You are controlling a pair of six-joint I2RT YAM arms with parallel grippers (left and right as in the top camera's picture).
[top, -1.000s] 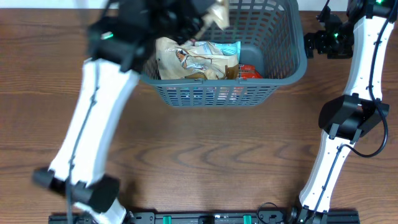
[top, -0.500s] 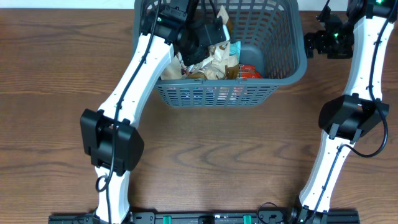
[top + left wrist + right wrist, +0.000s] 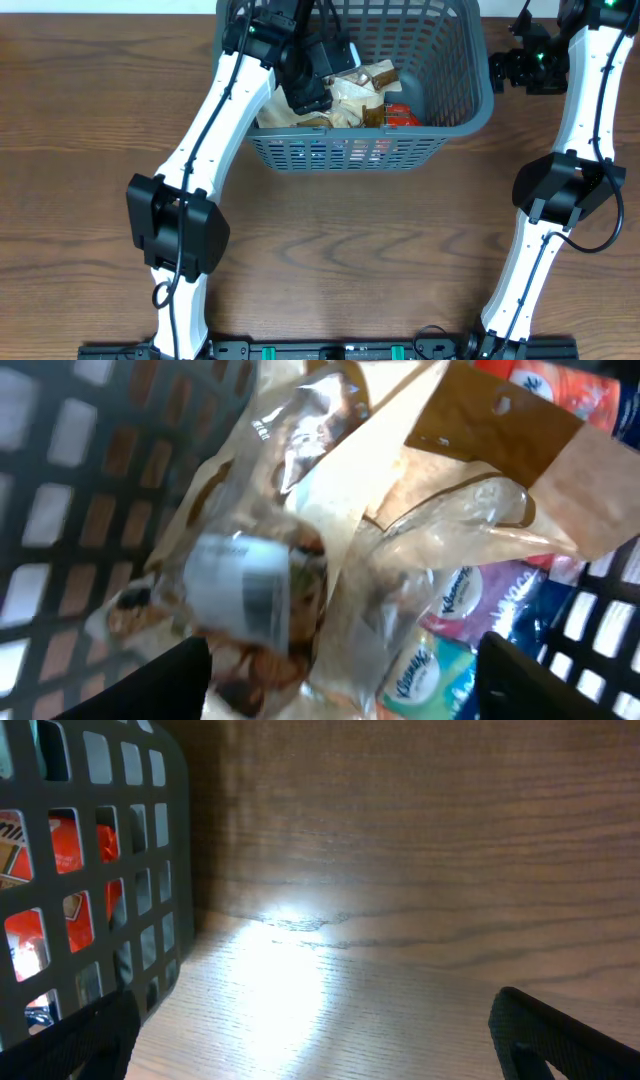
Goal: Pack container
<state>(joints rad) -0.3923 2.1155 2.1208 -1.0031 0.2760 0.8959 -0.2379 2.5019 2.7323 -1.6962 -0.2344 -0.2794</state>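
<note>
Nearest, at the left gripper (image 3: 345,670): fingers (image 3: 170,680) spread wide, nothing between them, low over the pile in the basket (image 3: 340,155). A second ago, swinging in as a blur above the rim with a packet in tow; half a second ago, down among the contents; now let go.

Just beyond the fingers, a kraft-topped packet (image 3: 480,470) with a clear window, lying tilted across a nut packet (image 3: 250,585) and over the tissue packs (image 3: 445,610). Teal wrapper, plain a second ago from overhead, now mostly covered. Judged from that: one more item packed, release done, lift-out next.

Further on, a red pack (image 3: 405,115) by the front wall.

Off to the right, right gripper (image 3: 312,1010) likewise wide and empty, parked just outside the basket wall over the table (image 3: 400,870), unmoved throughout.

Basket itself at the far table edge, back wall cut off by the overhead frame.

Hard to tell: packet settled or resting against a finger; amount of floor left beneath the arm.
</note>
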